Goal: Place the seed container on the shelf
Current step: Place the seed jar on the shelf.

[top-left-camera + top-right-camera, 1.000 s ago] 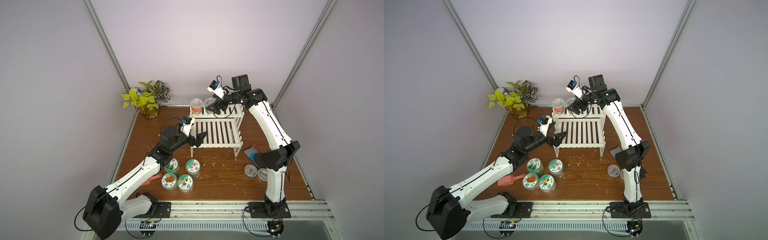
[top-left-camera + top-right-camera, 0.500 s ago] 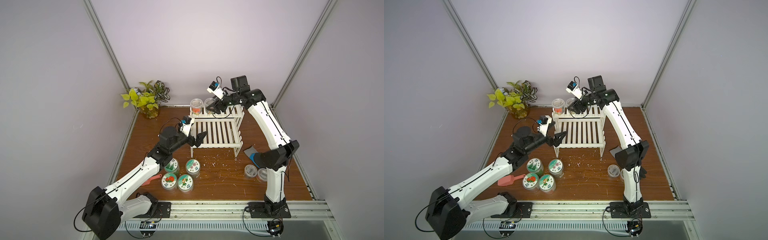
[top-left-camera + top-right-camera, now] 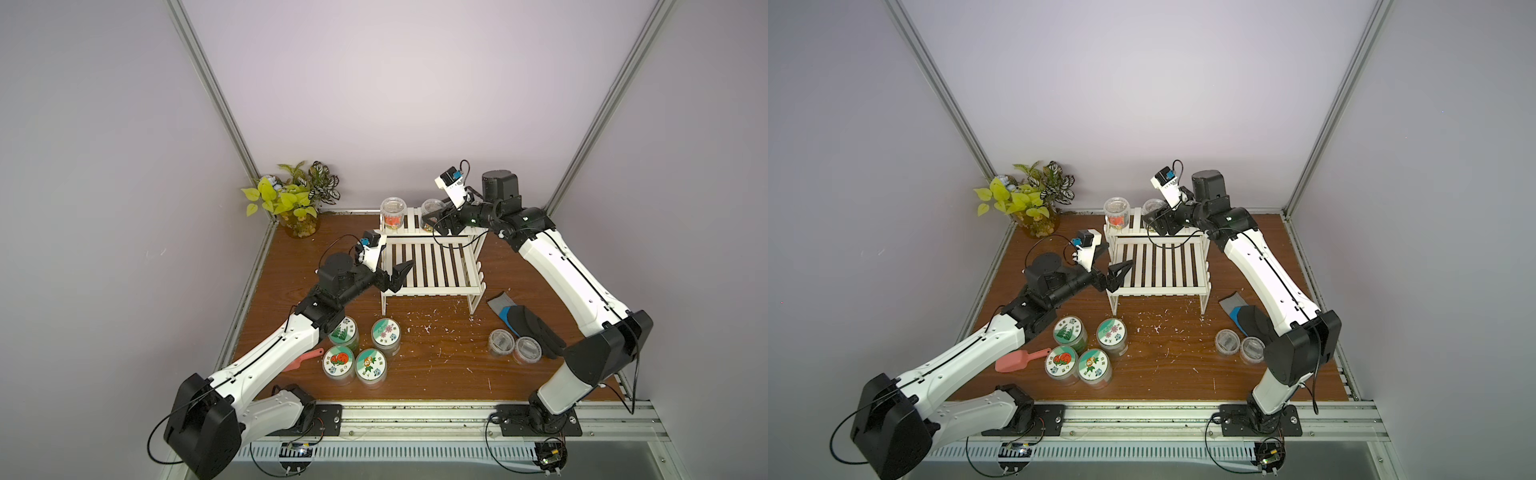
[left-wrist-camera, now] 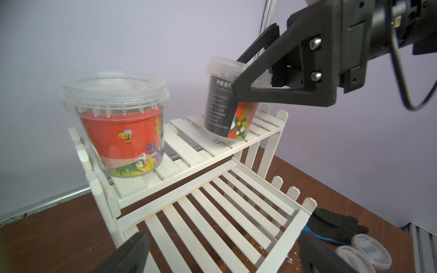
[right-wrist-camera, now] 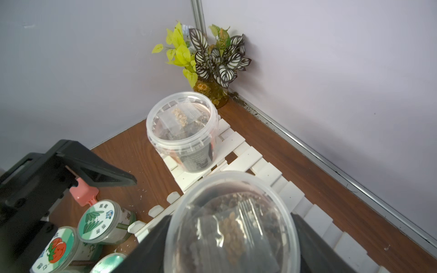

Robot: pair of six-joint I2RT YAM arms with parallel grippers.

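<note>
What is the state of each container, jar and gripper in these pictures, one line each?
red-label container: lidded, upright on the shelf's upper tier.
black-label container: lidded, on the upper tier, gripped.
right gripper: shut on the black-label container.
left gripper: open, holding nothing.
four green-lidded jars: lidded, upright on the table.

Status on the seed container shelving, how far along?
Done: a red-labelled container stands on the shelf's upper tier. In hand: the right gripper is closed around the black-labelled container, which sits tilted with its base at the same tier. Remaining: set it flat, release, back away. The left gripper is open, empty, at the lower tier's edge.
</note>
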